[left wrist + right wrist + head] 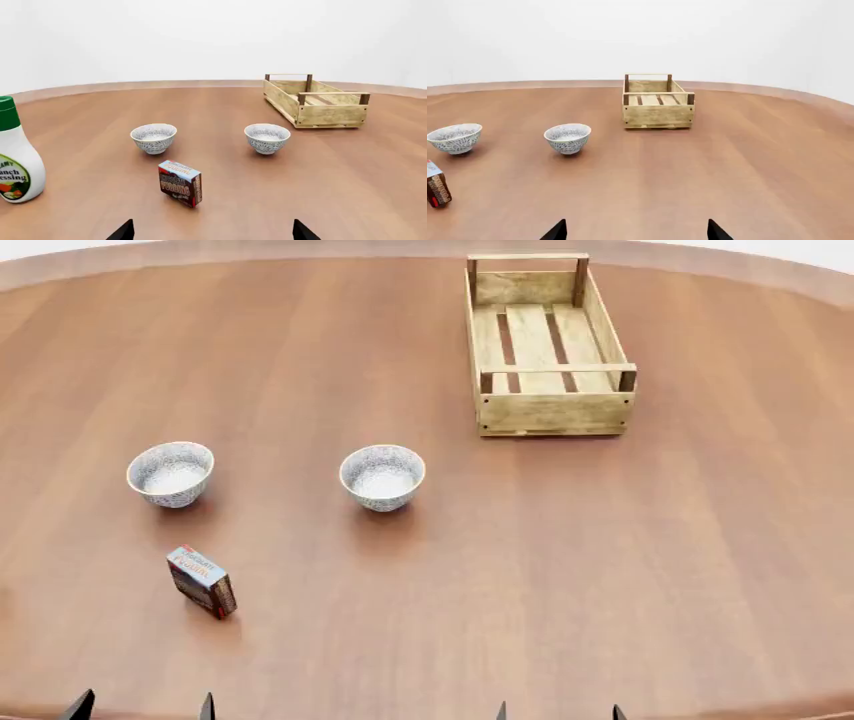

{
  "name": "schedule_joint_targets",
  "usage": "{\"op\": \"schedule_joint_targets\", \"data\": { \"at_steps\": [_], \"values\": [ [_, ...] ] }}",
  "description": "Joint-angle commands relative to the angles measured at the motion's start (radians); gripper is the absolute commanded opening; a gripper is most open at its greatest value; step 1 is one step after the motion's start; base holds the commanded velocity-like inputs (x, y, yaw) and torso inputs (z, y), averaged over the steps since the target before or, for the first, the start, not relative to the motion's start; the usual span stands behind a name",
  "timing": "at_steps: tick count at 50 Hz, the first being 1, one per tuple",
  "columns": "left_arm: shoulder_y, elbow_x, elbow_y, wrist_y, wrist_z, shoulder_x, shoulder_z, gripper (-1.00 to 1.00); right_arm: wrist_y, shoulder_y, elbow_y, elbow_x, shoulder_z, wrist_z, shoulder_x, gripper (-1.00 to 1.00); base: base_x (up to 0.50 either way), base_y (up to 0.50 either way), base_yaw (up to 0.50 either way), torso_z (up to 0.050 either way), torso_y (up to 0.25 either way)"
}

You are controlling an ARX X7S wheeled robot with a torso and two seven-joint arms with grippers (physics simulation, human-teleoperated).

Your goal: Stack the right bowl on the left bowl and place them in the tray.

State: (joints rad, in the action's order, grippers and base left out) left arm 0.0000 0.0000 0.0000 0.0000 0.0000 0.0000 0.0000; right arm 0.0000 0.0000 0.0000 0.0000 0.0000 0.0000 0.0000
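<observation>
Two small white bowls with a grey pattern stand upright on the wooden table. The left bowl (170, 473) (153, 138) (454, 138) and the right bowl (383, 476) (267, 138) (568, 138) sit side by side, apart. The tray (547, 340) (315, 100) (657, 101), a light-wood crate with a slatted bottom, stands empty at the far right of the bowls. My left gripper (142, 708) (212, 231) and right gripper (558, 712) (636, 230) are open at the table's near edge, only their dark fingertips showing, nothing between them.
A small red-and-dark carton (203, 581) (180, 183) (437, 190) stands in front of the left bowl. A white ranch dressing bottle (17, 155) with a green cap stands off to the left, seen only in the left wrist view.
</observation>
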Motion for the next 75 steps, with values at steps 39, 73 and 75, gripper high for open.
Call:
{"op": "schedule_joint_targets", "data": {
  "at_steps": [39,73,75],
  "values": [
    [-0.002,-0.098,-0.002,0.017,-0.091,-0.084,0.091,1.0,-0.031,-0.003,0.0,0.035,-0.104,0.152,0.081,1.0,0.0,0.22,0.0,0.0,0.0],
    [-0.11,-0.287,0.495,-0.57,-0.186,-0.182,0.061,1.0,0.49,0.088,-0.494,0.15,-0.093,0.223,0.169,1.0,0.0,0.0,0.0,0.0,0.0],
    [-0.131,-0.283,0.524,-0.593,-0.197,-0.19,0.064,1.0,0.545,0.107,-0.535,0.183,-0.076,0.215,0.175,1.0,0.0,0.0,0.0,0.0,0.0]
  ]
}}
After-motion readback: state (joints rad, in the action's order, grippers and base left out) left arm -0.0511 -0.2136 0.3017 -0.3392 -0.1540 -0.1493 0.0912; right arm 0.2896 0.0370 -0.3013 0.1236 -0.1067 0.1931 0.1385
